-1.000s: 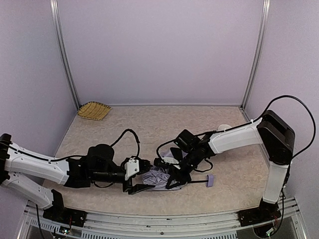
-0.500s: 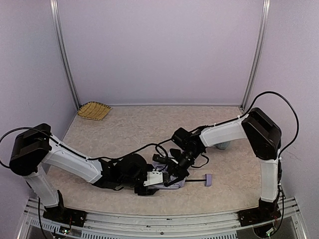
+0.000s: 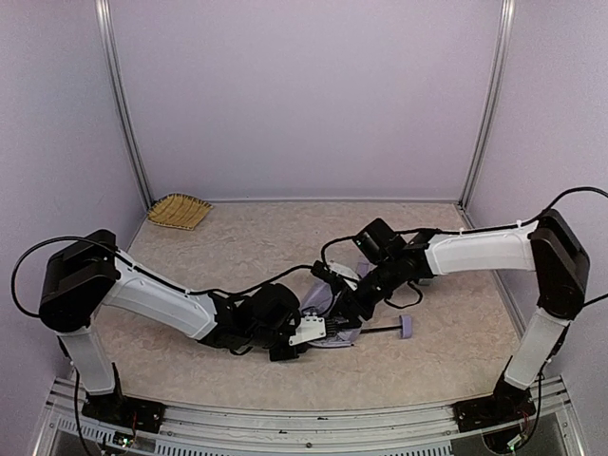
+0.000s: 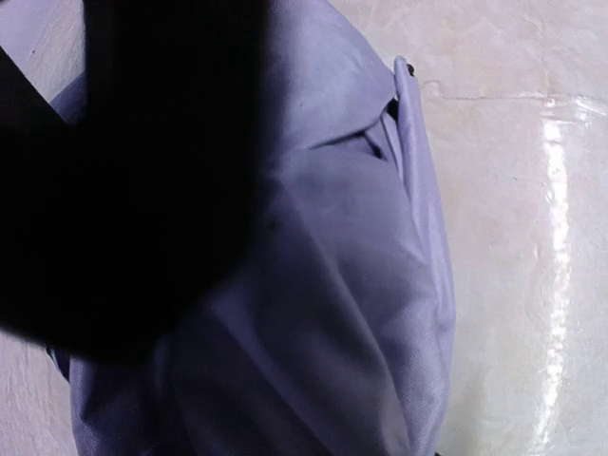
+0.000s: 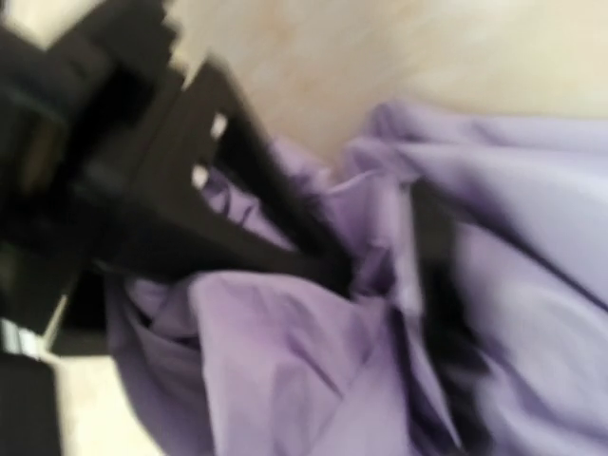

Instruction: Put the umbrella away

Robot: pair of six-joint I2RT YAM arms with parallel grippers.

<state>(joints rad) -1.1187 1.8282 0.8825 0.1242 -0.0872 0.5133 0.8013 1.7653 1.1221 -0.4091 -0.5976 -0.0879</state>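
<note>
We are treating the umbrella (image 4: pixel 332 285) as light, floppy, slippery cloth; the stiff shaft (image 3: pixel 375 332) offers firmer hold. Whether left fingers (image 4: pixel 114 190) or right fingers (image 5: pixel 237 180) are pinching, we cannot tell.

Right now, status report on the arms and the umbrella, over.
Left end effector and right end effector both at the pale lavender folding umbrella, jaws unclear. Umbrella bunched on the beige table, lavender handle poking out. Nothing in the way.

Quick counts from my side: umbrella (image 4: pixel 332 285), one; woven basket (image 3: pixel 179 210), one; table (image 3: pixel 266 237), one. Grippers, two, both mine: one left gripper (image 3: pixel 309 332) and one right gripper (image 3: pixel 348 305).
</note>
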